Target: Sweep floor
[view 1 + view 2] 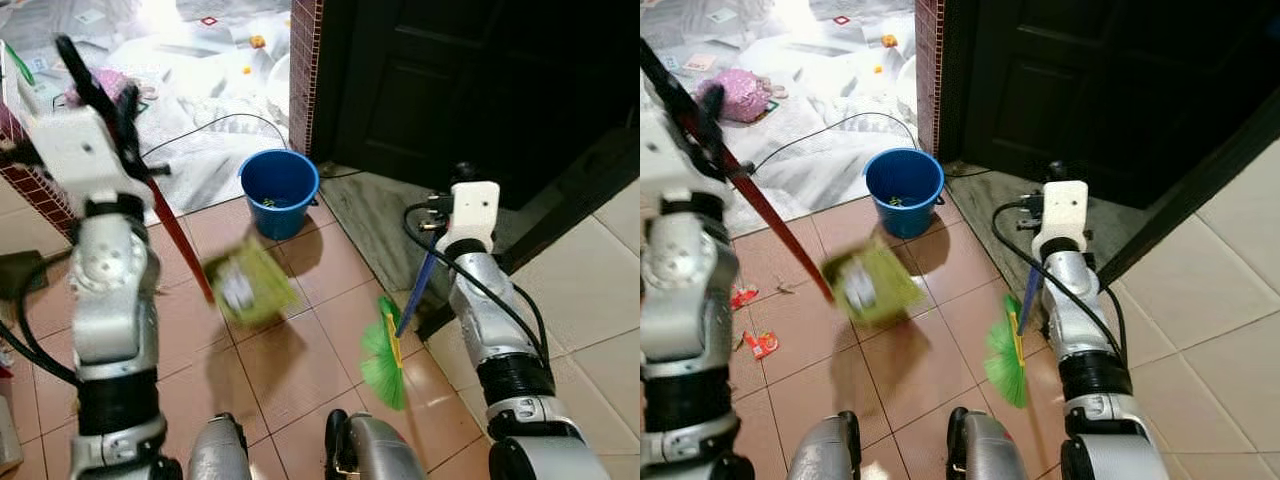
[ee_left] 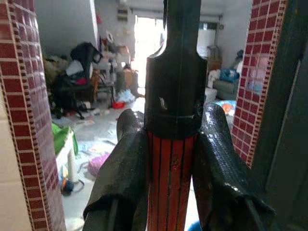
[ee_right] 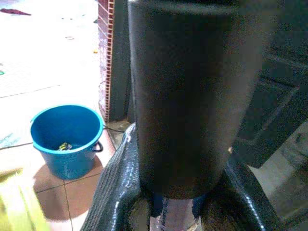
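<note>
Jaws clamped on red-handled dustpan (image 1: 245, 283), green-bristled broom (image 1: 385, 352) blue-handled

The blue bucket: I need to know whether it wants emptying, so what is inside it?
The blue bucket holds a few small yellowish-green scraps on its bottom; its near wall hides part of the bottom.

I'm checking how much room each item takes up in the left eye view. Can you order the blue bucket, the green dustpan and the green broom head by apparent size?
1. Green dustpan, though motion blur may enlarge it; lifted, nearer the camera.
2. Blue bucket, nearly the same; too close to rank firmly.
3. Green broom head, clearly smallest.
</note>
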Tool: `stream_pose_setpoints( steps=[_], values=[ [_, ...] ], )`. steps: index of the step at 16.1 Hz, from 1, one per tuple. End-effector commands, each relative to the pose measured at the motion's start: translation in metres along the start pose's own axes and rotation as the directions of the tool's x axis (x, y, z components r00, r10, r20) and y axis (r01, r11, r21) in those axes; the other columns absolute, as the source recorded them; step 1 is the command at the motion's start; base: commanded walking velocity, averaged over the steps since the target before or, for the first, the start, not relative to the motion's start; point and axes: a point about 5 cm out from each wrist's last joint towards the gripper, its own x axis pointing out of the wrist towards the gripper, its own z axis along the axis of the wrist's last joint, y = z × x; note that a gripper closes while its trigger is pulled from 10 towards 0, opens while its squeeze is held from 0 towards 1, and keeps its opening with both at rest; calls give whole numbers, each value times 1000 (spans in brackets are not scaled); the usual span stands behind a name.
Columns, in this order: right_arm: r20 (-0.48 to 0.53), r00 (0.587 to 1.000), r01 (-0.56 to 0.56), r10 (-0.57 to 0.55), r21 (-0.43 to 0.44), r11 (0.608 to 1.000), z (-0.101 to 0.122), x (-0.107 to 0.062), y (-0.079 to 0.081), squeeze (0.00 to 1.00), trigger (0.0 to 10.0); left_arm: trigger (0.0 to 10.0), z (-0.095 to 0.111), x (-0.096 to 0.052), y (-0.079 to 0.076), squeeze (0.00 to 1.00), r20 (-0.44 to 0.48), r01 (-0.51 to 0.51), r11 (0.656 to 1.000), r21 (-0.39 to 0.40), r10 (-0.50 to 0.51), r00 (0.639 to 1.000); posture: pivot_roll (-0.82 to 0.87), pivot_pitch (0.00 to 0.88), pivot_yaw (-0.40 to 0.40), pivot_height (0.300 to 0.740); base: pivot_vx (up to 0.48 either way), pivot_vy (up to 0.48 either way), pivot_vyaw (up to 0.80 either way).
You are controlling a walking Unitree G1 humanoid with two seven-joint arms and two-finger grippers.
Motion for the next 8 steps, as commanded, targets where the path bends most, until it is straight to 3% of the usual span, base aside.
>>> stream_pose_setpoints(
  steps=[1,4,8],
  values=[
    [-16,1000,-5,5,1,1000,-4,-1,0,0,10000,10000,24,5,1,0,101,-14,1000,-1,14,995,-20,141,-60,740,0,0,0],
    [-17,1000,-5,6,6,1000,-5,0,1,0,10000,10000,43,16,5,0,174,-27,999,19,23,985,-19,137,-48,740,282,0,0],
    [-14,1000,-4,4,25,1000,-3,3,2,0,10000,10000,52,25,0,0,216,-22,1000,12,19,976,-19,132,-43,740,433,0,0]
  ],
)
